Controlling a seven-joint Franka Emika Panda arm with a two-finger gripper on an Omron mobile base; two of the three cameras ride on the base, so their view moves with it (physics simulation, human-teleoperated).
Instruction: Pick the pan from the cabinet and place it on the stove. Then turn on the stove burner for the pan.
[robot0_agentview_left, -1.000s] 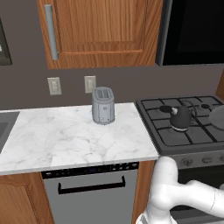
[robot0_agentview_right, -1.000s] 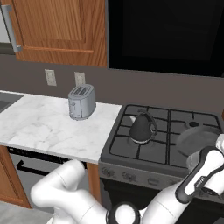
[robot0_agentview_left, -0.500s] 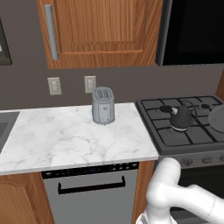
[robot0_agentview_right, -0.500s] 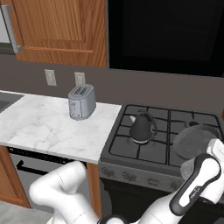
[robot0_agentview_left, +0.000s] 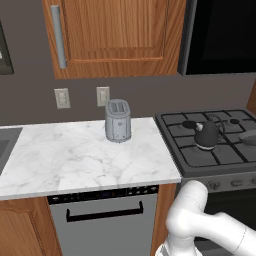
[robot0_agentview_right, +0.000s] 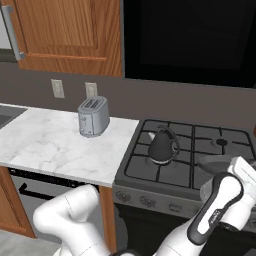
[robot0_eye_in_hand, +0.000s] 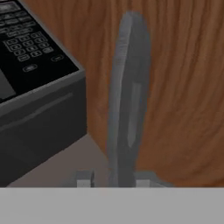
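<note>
Hand view shows you the gripper (robot0_eye_in_hand: 114, 177) with its tips now slightly spread on either side of a grey bar (robot0_eye_in_hand: 127, 87), which is probably the pan's handle, where a moment ago they were pressed together. In the right base view the pan (robot0_agentview_right: 212, 161) lies on the stove (robot0_agentview_right: 150, 170) at its near right, right of the kettle (robot0_agentview_right: 162, 146). Placing looks done, so you have the burner knobs (robot0_agentview_right: 150, 202) next.

I see the pan's grey bar handle (robot0_eye_in_hand: 127, 100) standing upright between my jaws.
</note>
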